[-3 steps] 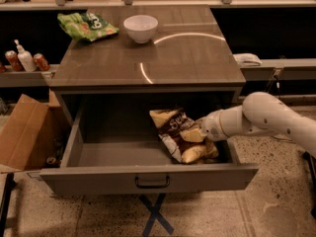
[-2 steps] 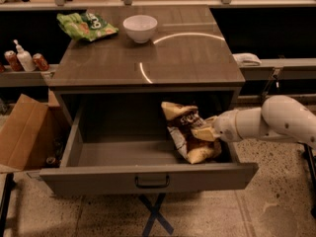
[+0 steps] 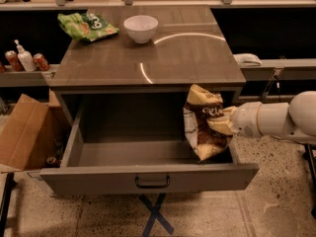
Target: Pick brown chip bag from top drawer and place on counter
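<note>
The brown chip bag hangs nearly upright, dark brown with pale yellow ends, over the right side of the open top drawer. My gripper comes in from the right on a white arm and is shut on the bag's right edge. The bag's top reaches about the level of the counter's front edge; its bottom still hangs inside the drawer. The counter lies behind and above, with a bright ring of light on it.
A green chip bag and a white bowl sit at the back left of the counter. A cardboard box stands left of the drawer. Cans and a bottle stand on a left shelf.
The bag has risen from lying on the drawer floor to hanging upright at counter-edge height. My gripper moved up with it, still holding it.
</note>
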Robot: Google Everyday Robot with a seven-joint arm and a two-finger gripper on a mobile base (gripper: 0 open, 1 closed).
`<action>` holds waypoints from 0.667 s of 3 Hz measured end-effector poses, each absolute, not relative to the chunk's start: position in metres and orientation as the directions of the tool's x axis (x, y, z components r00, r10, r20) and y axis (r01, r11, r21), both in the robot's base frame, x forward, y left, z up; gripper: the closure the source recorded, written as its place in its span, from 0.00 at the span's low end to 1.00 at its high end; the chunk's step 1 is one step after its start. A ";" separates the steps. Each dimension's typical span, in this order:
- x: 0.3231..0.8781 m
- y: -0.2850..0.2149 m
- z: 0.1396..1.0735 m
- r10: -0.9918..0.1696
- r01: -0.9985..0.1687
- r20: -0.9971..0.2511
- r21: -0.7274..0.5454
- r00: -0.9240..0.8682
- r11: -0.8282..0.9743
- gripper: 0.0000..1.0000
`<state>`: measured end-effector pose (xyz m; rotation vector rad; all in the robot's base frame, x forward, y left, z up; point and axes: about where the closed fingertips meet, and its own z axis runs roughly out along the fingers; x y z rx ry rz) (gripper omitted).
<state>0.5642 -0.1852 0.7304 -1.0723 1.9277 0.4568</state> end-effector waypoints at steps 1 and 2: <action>0.564 -0.185 0.732 -0.510 -0.824 -0.822 -0.092 -0.254 0.559 1.00; 0.557 -0.185 0.777 -0.538 -0.826 -0.831 -0.201 -0.141 0.526 1.00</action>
